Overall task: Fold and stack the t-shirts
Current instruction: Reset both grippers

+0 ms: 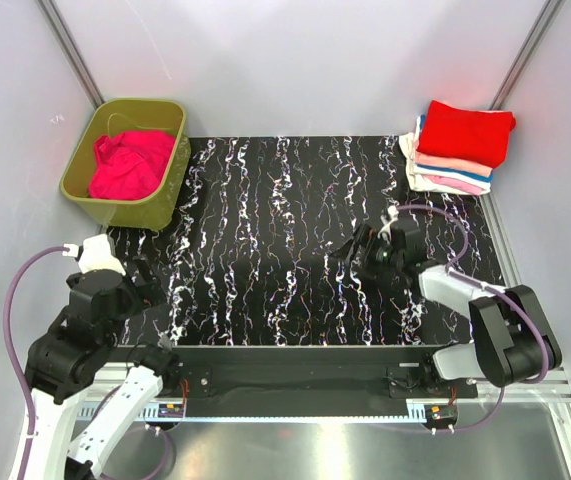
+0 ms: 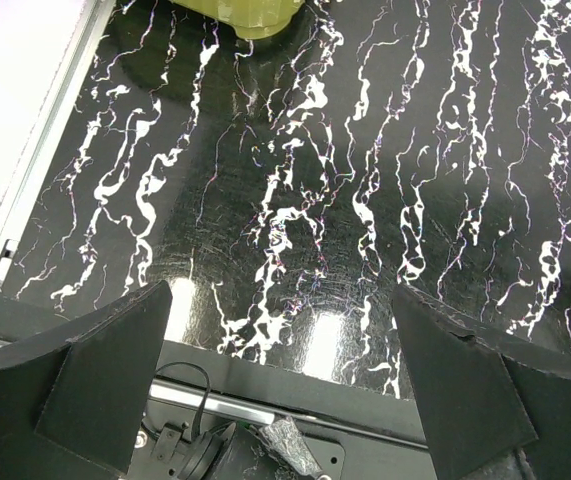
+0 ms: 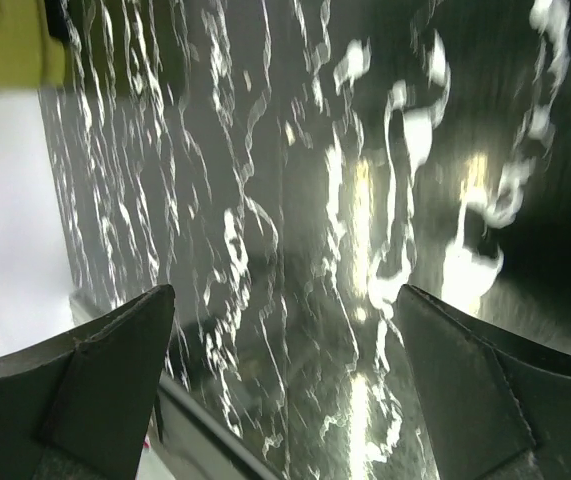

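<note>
At the far right corner of the black marbled table point(image 1: 285, 200), the folded t-shirts point(image 1: 443, 172) lie in a stack. The bright red t-shirt point(image 1: 470, 132) is on top, and paler layers of peach, white and a line of blue show beneath its near edge. Across from it, at the far left corner, the olive-green tub point(image 1: 78, 165) holds the magenta-pink t-shirt point(image 1: 130, 165), which is crumpled and unfolded and fills most of the inside. My right gripper point(image 3: 285, 290) is over the right middle of the table, well short of the stack and pointing toward the left. Its jaws are spread wide with nothing between them but the shiny marbled surface, which is blurred in my wrist view. My left gripper point(image 2: 280, 295) hangs low over the near left part of the table, near the tub but apart from it. Its jaws are also spread wide and empty, with bare table under them. A sliver of the tub's wall shows at the top edge of that wrist view. Neither gripper is touching any cloth.
</note>
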